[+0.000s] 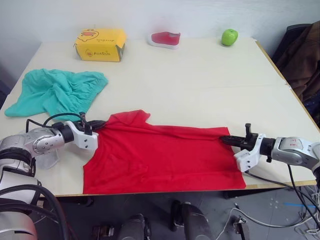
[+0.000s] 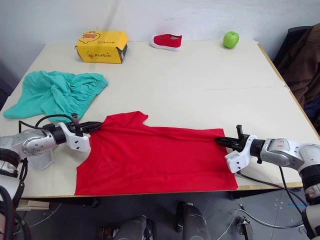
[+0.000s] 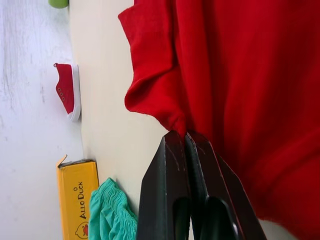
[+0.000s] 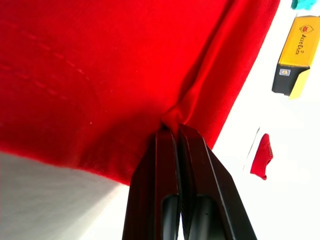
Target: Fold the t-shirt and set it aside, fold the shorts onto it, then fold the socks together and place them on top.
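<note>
T-shirt (image 1: 160,157): red, light, limp, flat on counter (image 1: 200,85). My left gripper (image 1: 97,125) and right gripper (image 1: 226,140) pinch opposite edges, jaws closed on cloth.

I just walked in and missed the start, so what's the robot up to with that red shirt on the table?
The robot is working on the t-shirt, which lies at the near edge of the table. The left gripper is shut on cloth at one end, and the right gripper is shut on cloth at the other end. The shorts sit crumpled on the robot's left, not yet folded.
</note>
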Available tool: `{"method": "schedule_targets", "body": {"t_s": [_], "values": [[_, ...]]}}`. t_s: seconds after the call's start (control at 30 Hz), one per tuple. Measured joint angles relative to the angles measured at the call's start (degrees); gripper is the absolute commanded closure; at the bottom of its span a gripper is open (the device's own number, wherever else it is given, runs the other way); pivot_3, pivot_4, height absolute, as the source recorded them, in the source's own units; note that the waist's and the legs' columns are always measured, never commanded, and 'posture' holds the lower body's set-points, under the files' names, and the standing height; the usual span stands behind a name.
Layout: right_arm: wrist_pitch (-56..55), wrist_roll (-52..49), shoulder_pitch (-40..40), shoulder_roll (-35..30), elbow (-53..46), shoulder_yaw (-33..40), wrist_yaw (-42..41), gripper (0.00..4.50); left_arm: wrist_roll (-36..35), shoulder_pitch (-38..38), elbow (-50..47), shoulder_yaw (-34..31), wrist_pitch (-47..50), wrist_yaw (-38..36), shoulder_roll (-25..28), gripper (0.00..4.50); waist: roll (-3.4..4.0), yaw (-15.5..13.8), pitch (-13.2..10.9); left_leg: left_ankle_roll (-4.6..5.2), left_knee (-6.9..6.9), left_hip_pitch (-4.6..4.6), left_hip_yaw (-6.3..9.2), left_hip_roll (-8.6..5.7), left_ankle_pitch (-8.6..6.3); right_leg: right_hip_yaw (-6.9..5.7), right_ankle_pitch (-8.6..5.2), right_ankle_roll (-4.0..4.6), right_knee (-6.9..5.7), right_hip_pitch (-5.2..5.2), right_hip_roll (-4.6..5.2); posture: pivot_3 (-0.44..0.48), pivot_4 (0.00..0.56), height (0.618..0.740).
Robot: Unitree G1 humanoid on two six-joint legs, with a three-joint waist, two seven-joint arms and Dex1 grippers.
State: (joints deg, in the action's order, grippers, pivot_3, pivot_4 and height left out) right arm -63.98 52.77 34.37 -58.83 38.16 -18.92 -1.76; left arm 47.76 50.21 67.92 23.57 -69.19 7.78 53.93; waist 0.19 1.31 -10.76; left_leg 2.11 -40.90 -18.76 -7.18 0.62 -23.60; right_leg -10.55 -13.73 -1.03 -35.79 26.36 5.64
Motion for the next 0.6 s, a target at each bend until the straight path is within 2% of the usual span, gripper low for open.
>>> {"method": "schedule_targets", "body": {"t_s": [0.2, 0.23, 0.27, 0.37, 0.4, 0.5, 0.6], "values": [[0.07, -0.33, 0.41, 0.00, 0.52, -0.77, 0.24, 4.50, -4.94, -1.16, 0.15, -0.69, -1.00, -5.14, 0.02, 4.49, -0.03, 0.14, 0.02, 0.00, 0.00, 0.04, -0.01, 0.01, 0.00, 0.00, 0.00, 0.00, 0.00, -0.02, 0.00, 0.000, 0.150, 0.740], [0.09, -0.74, 0.41, 0.00, 0.69, -0.81, 0.10, 4.50, -6.05, -1.36, 0.22, -0.89, -1.04, -6.54, 0.02, 4.05, -0.03, 0.14, 0.02, 0.00, 0.00, 0.04, -0.01, 0.01, 0.00, 0.00, 0.00, 0.00, 0.00, -0.02, -0.01, 0.000, 0.150, 0.740], [0.12, -1.41, 0.39, 0.00, 0.82, -0.81, -0.25, 4.50, -7.04, -1.70, 0.25, -1.07, -1.12, -8.11, 0.02, 3.86, -0.03, 0.15, 0.02, 0.00, 0.00, 0.04, -0.02, 0.01, 0.00, 0.00, 0.00, 0.00, 0.00, -0.02, -0.01, 0.000, 0.150, 0.740], [0.16, -6.75, -0.71, -0.02, 0.77, -0.75, -3.59, 3.87, -12.80, -3.57, 0.29, -2.43, -2.24, -14.51, 0.02, 2.99, -0.03, 0.15, 0.02, 0.00, 0.00, 0.02, -0.01, 0.02, 0.00, 0.00, 0.00, 0.00, 0.00, 0.00, -0.02, 0.000, 0.150, 0.740], [0.14, -10.28, -1.61, -0.17, 0.19, -0.72, -5.64, 3.49, -15.90, -4.14, 0.29, -3.27, -2.44, -17.83, 0.11, 2.63, -0.03, 0.13, 0.02, 0.00, -0.01, 0.02, -0.01, 0.02, 0.00, -0.01, 0.00, 0.01, 0.00, 0.00, -0.02, 0.000, 0.150, 0.740], [1.96, -26.40, -5.78, -3.98, -6.02, -0.91, -16.22, 2.52, -29.90, -7.84, -2.84, -6.97, -0.04, -31.48, 0.81, 1.73, 0.08, 0.13, -0.04, 0.01, -0.06, -0.05, 0.02, 0.03, 0.01, -0.02, 0.00, 0.01, 0.00, 0.04, -0.01, 0.000, 0.150, 0.740], [9.19, -44.52, -9.78, -8.56, -14.76, -0.58, -27.46, 1.44, -44.61, -12.62, -10.99, -10.90, 8.11, -45.59, 2.35, 0.79, 0.08, 0.14, -0.05, 0.01, -0.15, -0.05, 0.13, 0.09, 0.01, -0.07, 0.00, 0.01, 0.00, -0.01, -0.02, 0.000, 0.150, 0.740]]}}
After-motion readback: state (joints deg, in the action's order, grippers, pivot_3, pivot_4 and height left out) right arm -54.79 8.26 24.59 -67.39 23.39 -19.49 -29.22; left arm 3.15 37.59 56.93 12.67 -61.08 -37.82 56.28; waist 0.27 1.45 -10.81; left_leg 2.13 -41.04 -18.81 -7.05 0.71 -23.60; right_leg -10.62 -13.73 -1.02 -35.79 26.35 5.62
